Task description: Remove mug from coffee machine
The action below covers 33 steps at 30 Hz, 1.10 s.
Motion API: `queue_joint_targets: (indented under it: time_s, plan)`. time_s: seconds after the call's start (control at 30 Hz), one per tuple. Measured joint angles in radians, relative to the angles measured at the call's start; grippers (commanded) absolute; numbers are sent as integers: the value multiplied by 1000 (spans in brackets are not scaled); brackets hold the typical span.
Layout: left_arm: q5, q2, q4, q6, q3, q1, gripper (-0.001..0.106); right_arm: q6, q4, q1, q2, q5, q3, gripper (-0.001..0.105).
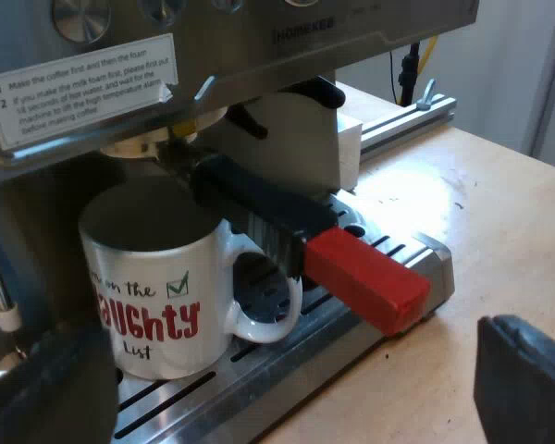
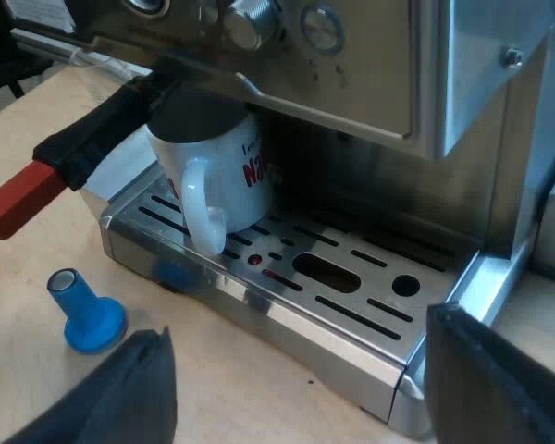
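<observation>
A white mug (image 1: 162,296) with red and green lettering stands on the espresso machine's drip tray (image 1: 259,384), under the locked-in metal holder. The holder's dark handle (image 1: 259,208) ends in red (image 1: 365,277) and juts out over the mug's handle (image 1: 268,301). My left gripper (image 1: 287,398) is open, its fingers (image 1: 55,388) wide apart just short of the tray, nothing between them. In the right wrist view the mug (image 2: 213,166) sits at one end of the slotted tray (image 2: 351,305). My right gripper (image 2: 296,398) is open too, short of the tray's edge, holding nothing.
A blue tamper (image 2: 88,314) stands on the wooden table (image 2: 37,370) beside the drip tray, below the holder's red end (image 2: 18,203). The machine's steel front with dials (image 2: 319,28) hangs over the tray. An instruction label (image 1: 83,83) is stuck on the machine above the mug.
</observation>
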Motion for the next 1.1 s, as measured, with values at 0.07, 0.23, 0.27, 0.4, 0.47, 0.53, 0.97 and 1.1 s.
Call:
queue_joint_targets:
  time_s: [0.07,0.23,0.27,0.4,0.47,0.53,0.97,1.1]
  plan:
    - [0,1,-49,0,32,0,80,0,-49,14,11,-1,43,59]
    - [0,2,-69,0,95,0,80,0,-155,61,21,-7,125,59]
    - [0,2,-70,0,97,0,80,0,-166,67,21,-7,133,59]
    - [0,2,-72,0,99,0,80,0,-267,137,21,-7,203,59]
    - [0,2,-72,0,99,0,80,0,-308,170,21,0,231,59]
    - [0,2,-73,0,99,0,80,0,-351,201,21,29,260,59]
    - [0,2,-76,2,99,0,80,0,-536,359,21,267,389,59]
    - [0,2,-76,4,99,0,80,0,-579,425,21,320,424,59]
